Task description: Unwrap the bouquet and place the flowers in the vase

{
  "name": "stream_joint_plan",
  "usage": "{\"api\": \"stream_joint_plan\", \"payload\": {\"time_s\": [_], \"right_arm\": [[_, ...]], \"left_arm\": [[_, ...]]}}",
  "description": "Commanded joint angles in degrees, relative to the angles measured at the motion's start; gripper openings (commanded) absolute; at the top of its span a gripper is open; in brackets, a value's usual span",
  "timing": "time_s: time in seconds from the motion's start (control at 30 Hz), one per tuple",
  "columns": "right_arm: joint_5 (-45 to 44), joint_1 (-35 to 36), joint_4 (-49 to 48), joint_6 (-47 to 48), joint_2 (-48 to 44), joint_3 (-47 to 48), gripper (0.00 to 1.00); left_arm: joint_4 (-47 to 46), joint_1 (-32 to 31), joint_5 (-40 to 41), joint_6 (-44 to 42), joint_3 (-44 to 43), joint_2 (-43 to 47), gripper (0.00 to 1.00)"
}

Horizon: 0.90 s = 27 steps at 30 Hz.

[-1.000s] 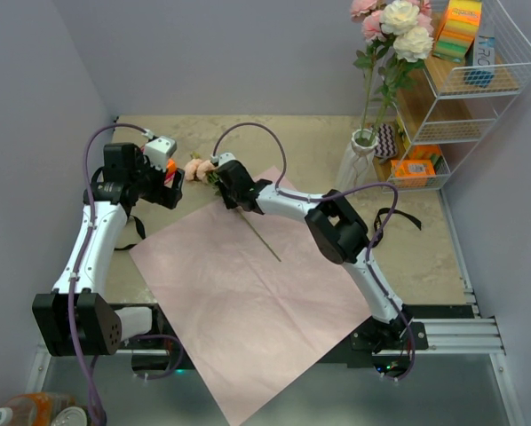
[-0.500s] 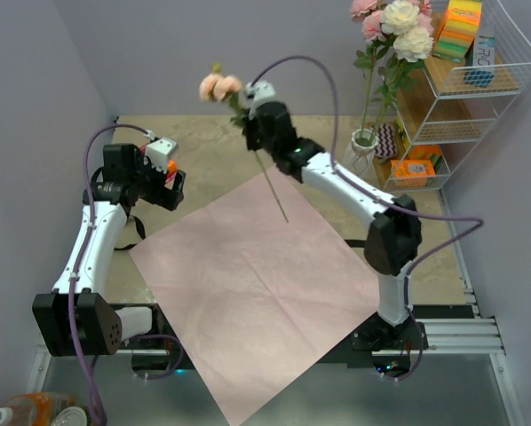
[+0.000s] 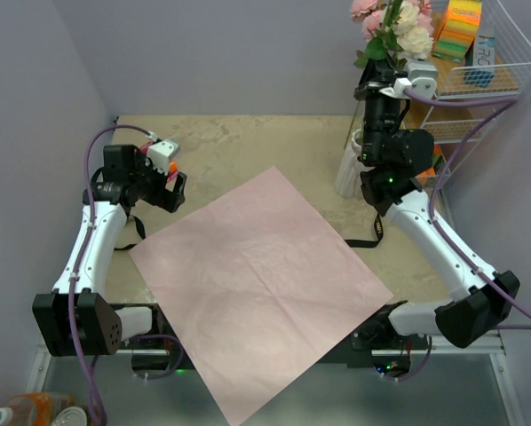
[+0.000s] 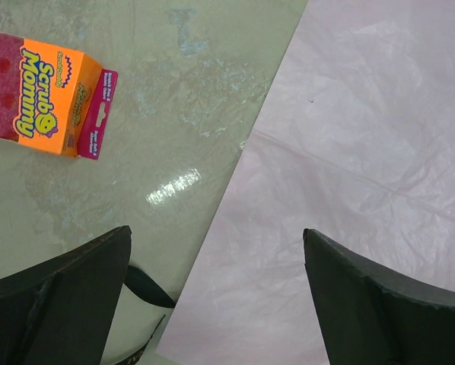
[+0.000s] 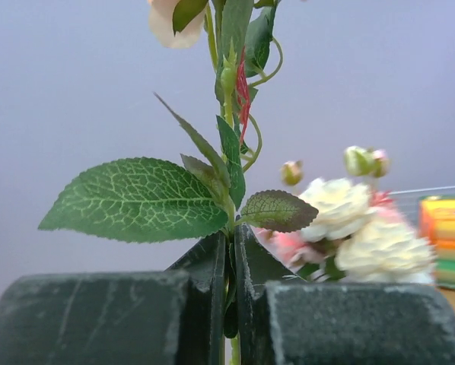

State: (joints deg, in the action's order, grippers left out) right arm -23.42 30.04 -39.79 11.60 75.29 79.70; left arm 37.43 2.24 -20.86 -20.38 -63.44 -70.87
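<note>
Pale stone tabletop boxed in by lilac walls carries the wrapping paper [image 3: 257, 275], spread flat and bare, so the unwrapping looks finished and no loose blooms show on it. Several flowers [image 3: 406, 31] already stand in the vase [image 3: 347, 173]. The right gripper [image 5: 231, 300] is clamped shut on one rose stem [image 5: 229, 114], held upright with its leaves and peach head above the fingers; the vase sits below and slightly to the inner side of that gripper. What is left, by my reading, is to lower this stem into the narrow neck and let go. Room is tight there: the wire rack [image 3: 505, 53] is close on the gripper's outer side, the back wall is just behind, and the seated blooms crowd beside the held stem. Free space lies on its inner side, over the paper. The left gripper [image 4: 216, 236] hangs with jaws spread wide and nothing between them, over the paper's edge, a Scrub Mommy box [image 4: 49, 103] ahead of it to the left.
</note>
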Motion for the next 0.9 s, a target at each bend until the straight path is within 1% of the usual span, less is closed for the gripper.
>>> {"api": "stream_joint_plan", "payload": {"time_s": [0.0,0.03,0.17,0.3,0.57,0.7,0.87], "right_arm": [[-6.10,-2.44,-17.24,11.34,2.93,-2.01,0.00],[-6.55,-3.14,-17.60,12.04,3.37,-1.48,0.00],[-9.10,-4.29,-24.17,18.53,6.62,0.36,0.00],[-10.59,-5.25,-28.58,22.50,9.52,0.19,0.00],[-11.39,-7.54,-33.85,23.30,13.21,-0.42,0.00],[-11.21,-8.51,-34.74,23.03,14.54,-0.34,0.00],[-13.32,-9.04,-38.42,23.03,17.00,-0.07,0.00]], "left_arm": [[-0.78,0.48,-1.46,-0.71,-0.19,0.56,1.00],[-0.69,0.48,-1.64,-0.80,-0.11,0.47,0.99],[-0.78,0.48,-1.99,-1.15,-0.02,0.56,0.99],[-1.13,0.57,-2.43,-1.41,0.33,0.65,0.99],[-1.40,0.57,-3.13,-2.47,0.25,-0.14,0.99],[-1.05,0.57,-4.45,-3.26,0.16,-0.23,0.99],[-0.95,0.57,-5.94,-3.79,0.16,-0.23,0.99]]}}
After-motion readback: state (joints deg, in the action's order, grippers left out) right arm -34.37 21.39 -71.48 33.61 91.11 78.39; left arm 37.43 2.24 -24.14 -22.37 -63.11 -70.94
